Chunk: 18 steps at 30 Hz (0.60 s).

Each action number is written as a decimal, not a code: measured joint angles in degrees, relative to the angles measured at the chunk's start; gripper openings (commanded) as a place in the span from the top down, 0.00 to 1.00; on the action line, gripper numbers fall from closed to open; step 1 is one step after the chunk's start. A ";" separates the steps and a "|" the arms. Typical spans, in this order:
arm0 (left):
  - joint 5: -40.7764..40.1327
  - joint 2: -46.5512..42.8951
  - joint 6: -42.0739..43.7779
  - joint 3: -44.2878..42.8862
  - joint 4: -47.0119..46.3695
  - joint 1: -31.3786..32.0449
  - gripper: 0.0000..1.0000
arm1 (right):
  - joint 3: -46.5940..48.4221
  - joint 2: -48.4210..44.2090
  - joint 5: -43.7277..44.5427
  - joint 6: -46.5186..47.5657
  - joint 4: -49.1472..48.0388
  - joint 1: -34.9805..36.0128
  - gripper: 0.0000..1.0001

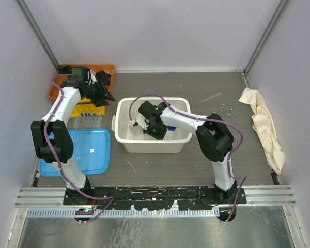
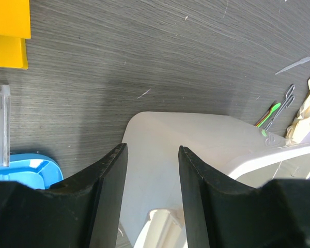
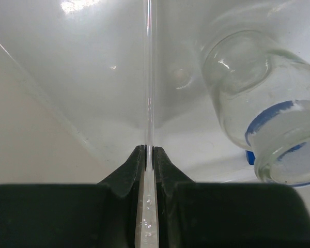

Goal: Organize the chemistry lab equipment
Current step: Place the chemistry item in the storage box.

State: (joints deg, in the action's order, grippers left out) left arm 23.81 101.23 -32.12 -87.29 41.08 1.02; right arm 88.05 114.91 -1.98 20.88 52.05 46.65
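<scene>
Inside the white tub (image 1: 125, 142), my right gripper (image 3: 150, 150) is shut on a thin clear glass tube (image 3: 150, 72) that runs straight up from its fingertips. A clear glass flask (image 3: 248, 98) with a blue mark lies just to its right, a small blue cap (image 3: 250, 157) beside it. My left gripper (image 2: 152, 147) stands open and empty above the tub's left outer corner (image 2: 160, 129). From overhead the left gripper (image 1: 102, 94) is near the orange tray. Metal forceps (image 1: 226, 109) lie right of the tub, the green spoon (image 2: 273, 109) beside them. A yellow rack corner (image 2: 8, 31) shows at the far left.
An orange tray (image 1: 107, 70) of black parts sits at the back left. A clear holder (image 1: 88, 120) with blue caps stands by the blue tray (image 1: 93, 155). A clear pipette (image 1: 209, 98) lies right of the tub. The cream cloth (image 1: 263, 126) lies along the right wall.
</scene>
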 measured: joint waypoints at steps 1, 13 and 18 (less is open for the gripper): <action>0.02 0.00 0.00 0.00 0.00 0.00 0.54 | 0.00 0.00 0.11 -0.07 -0.04 0.00 0.93; 0.02 0.00 0.00 0.00 0.00 0.00 0.54 | -0.07 0.35 1.01 -0.68 -0.44 0.00 0.84; 0.00 0.00 0.00 0.00 -0.02 0.00 0.54 | -0.90 0.35 1.05 -1.01 -0.70 0.00 0.77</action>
State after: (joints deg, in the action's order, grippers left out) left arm 23.81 101.23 -32.12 -87.29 41.06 1.02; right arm 87.15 115.26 -0.93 19.88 51.35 46.65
